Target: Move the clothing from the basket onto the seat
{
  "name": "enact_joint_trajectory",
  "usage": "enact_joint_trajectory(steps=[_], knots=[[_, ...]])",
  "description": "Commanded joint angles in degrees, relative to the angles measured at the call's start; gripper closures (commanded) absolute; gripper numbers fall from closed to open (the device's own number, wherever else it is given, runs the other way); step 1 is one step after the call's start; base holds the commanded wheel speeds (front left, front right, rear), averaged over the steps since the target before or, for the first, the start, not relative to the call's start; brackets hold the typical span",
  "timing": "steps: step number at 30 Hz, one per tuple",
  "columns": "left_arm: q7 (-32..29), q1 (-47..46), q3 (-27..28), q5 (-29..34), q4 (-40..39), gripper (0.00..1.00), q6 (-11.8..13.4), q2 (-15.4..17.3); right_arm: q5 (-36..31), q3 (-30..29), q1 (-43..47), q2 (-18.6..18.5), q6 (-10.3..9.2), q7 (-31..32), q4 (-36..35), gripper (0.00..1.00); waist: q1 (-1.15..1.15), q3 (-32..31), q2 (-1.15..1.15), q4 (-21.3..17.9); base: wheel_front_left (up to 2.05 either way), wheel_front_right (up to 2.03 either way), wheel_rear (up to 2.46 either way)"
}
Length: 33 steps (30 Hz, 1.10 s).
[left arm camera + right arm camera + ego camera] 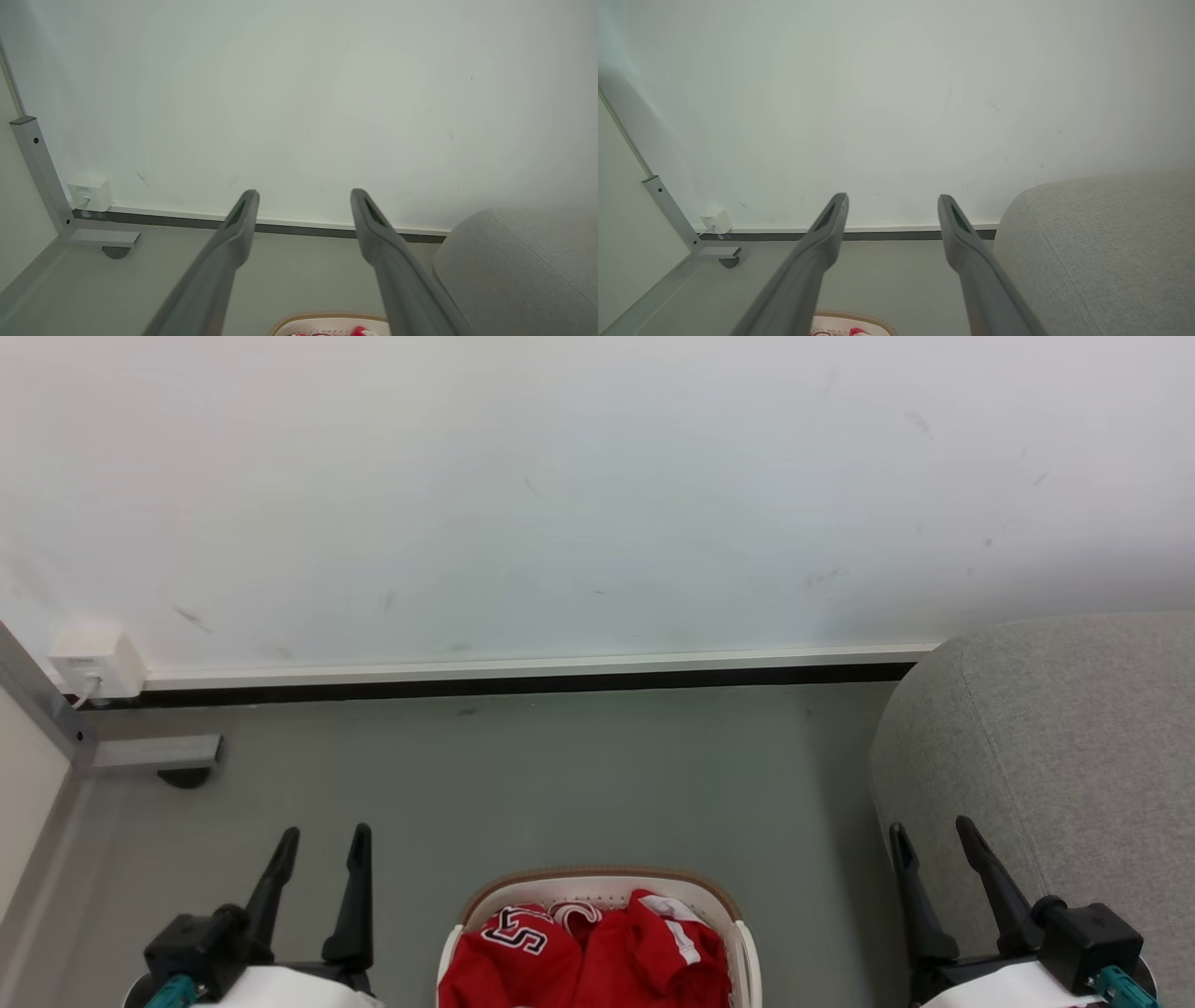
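Red clothing (pixel 588 957) sits heaped in the basket (pixel 597 878) between the empty, wide-open left gripper (pixel 326 834) and right gripper (pixel 931 828), back from their fingertips, the seat (pixel 1055 756) just beside the right one.

white wall box (pixel 96 659), grey floor (pixel 579 784)

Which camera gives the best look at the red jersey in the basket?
The head view: the clothing lies heaped in the basket, with its white trim and outlined lettering visible, though the picture's bottom edge crops it. Each wrist view catches small red scraps of it at the bottom edge, too little to make out any detail.
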<state>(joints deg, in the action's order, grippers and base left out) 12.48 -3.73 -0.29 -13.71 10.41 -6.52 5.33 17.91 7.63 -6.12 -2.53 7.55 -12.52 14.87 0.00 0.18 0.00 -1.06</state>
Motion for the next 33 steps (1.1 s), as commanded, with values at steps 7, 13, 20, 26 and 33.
enact_joint_trajectory(steps=[7,13,20,26,33], knots=[[1.22,-0.26,0.41,4.07,-0.66,0.00,-0.28,-0.15,-2.83,0.44,-0.83,-0.51,-0.10,-1.18,-0.61,0.00,0.00,0.04,0.00,-0.03,0.00,0.00,0.00],[1.89,-0.35,0.65,6.47,-0.46,0.00,-0.50,-0.29,-5.02,0.88,-0.61,-0.52,-0.11,-1.86,-0.31,0.00,0.00,0.14,0.00,-0.12,0.00,0.00,0.00],[2.46,-0.52,0.78,9.26,-0.33,0.00,-0.65,-0.43,-7.50,1.20,-0.92,-0.53,-0.12,-2.42,-1.12,0.00,0.00,0.24,0.00,-0.20,0.00,0.00,0.00],[2.70,-0.29,0.97,9.63,-0.29,0.00,-0.81,-0.75,-7.52,1.08,-0.52,-0.52,-0.12,-2.65,-1.41,0.00,0.00,0.17,0.00,-0.15,0.00,0.00,0.00],[2.70,-0.50,1.47,8.45,0.05,0.00,-0.87,-1.19,-7.14,0.85,-0.22,-0.52,-0.12,-2.65,-1.66,0.00,0.00,0.29,0.00,-0.06,0.00,0.00,0.00]])
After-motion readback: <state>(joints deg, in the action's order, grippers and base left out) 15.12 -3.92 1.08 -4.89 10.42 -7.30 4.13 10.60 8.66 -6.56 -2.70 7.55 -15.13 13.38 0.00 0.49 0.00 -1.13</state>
